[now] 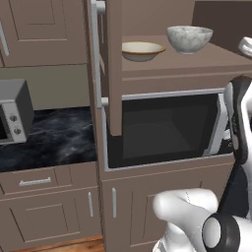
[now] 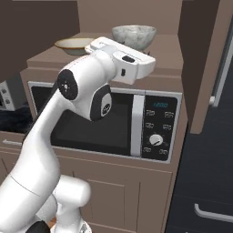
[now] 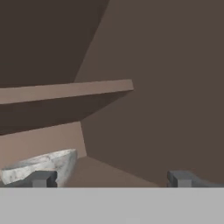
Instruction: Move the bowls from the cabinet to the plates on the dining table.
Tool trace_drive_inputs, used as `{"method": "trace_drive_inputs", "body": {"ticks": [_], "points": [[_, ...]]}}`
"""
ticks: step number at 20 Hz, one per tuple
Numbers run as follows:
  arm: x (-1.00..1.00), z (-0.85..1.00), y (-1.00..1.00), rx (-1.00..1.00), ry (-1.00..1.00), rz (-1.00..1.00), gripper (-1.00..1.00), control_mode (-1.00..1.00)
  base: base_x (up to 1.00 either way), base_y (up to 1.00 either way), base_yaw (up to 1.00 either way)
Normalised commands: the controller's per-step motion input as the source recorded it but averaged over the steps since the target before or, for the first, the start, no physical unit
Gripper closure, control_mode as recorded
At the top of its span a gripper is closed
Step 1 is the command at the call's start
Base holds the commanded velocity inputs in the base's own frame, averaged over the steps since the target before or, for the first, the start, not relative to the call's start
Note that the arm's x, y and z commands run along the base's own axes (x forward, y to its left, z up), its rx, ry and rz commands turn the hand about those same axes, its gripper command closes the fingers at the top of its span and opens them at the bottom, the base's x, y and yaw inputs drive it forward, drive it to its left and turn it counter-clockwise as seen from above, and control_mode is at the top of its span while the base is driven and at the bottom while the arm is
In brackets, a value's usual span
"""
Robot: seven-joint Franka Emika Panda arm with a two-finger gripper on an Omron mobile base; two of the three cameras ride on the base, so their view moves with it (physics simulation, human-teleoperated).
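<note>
**Q:** How far along are you?

**Me:** Barely started, I'd judge. Going left to right: the cream bowl (image 1: 142,50) with the tan rim sits on the open cabinet (image 1: 114,64) shelf, and just to its right, a little apart from it, stands the marbled bowl (image 1: 189,38). Neither has left the shelf. Below them is the built-in microwave (image 2: 119,122), its door shut.

**Q:** And your pincer?

**Me:** My gripper (image 3: 113,178) is spread wide and holds nothing. Through the hand view the marbled bowl lies low on the left, its rim right by my left fingertip (image 3: 40,178), while the right fingertip stands in front of the cabinet's side wall. Whether that left tip is touching the rim or only in front of it, I can't say from this angle. From the right base view, my hand (image 2: 122,57) hangs in front of the shelf, near the marbled bowl.

**Q:** What's left, then?

**Me:** Everything, by my reckoning: take one bowl, carry it to a plate on the dining table, then come back for the other. The marbled one looks like my first target, since my jaws are already beside it, though not yet around it
</note>
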Motion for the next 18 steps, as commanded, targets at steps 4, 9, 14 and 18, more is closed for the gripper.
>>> {"method": "trace_drive_inputs", "body": {"ticks": [4, 9, 14, 18], "points": [[0.0, 0.06, 0.25, 0.11, 0.09, -0.03, -1.0, -1.0, 0.0, 0.0, 0.0], [0.0, 0.0, 0.25, 0.14, 0.1, -0.03, -1.0, -1.0, 0.0, 0.0, 0.0], [0.03, 0.0, 0.12, 0.19, 0.11, -0.02, -1.0, -1.0, 0.0, 0.0, 0.0], [0.16, 0.0, -0.02, 0.25, 0.13, 0.0, -1.0, -1.0, 0.0, 0.0, 0.0]]}}
